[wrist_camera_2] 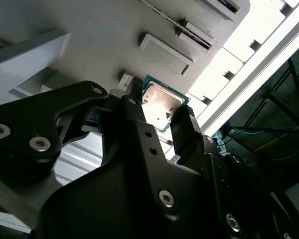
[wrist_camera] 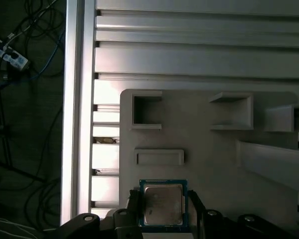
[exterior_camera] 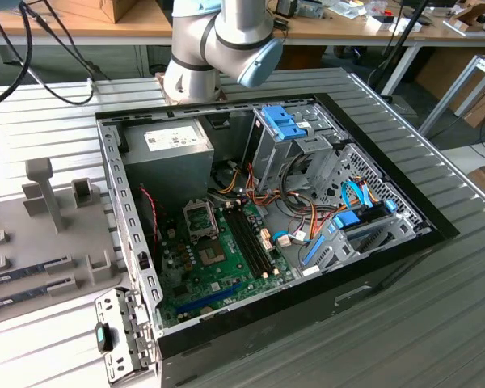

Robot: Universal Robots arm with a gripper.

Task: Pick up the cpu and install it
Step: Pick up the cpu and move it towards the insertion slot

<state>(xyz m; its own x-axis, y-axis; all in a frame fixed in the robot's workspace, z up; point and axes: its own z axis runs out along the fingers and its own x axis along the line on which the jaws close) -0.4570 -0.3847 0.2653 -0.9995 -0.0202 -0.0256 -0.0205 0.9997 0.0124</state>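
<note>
Item, at the exterior view's left: grey fixture tray (exterior_camera: 65,234) on the slatted tabletop (exterior_camera: 436,323). Item: the cpu (wrist_camera: 163,205), silvery top up with a green rim, at the tray's corner in both wrist views (wrist_camera_2: 162,102); it hangs clear of the tray. My jaws are narrow, one set against each of two opposite edges, so I judge the chip held. Hazard: the grip is on thin edges only, so a jolt could tilt the chip or let it slip out. Item, further right: open computer case (exterior_camera: 125,218), with the metal-framed socket (exterior_camera: 200,218) on the green motherboard (exterior_camera: 218,275). Hazards: clipping the case wall or the loose cables (exterior_camera: 291,202), and a skewed or misoriented seating damaging the socket contacts.
</note>
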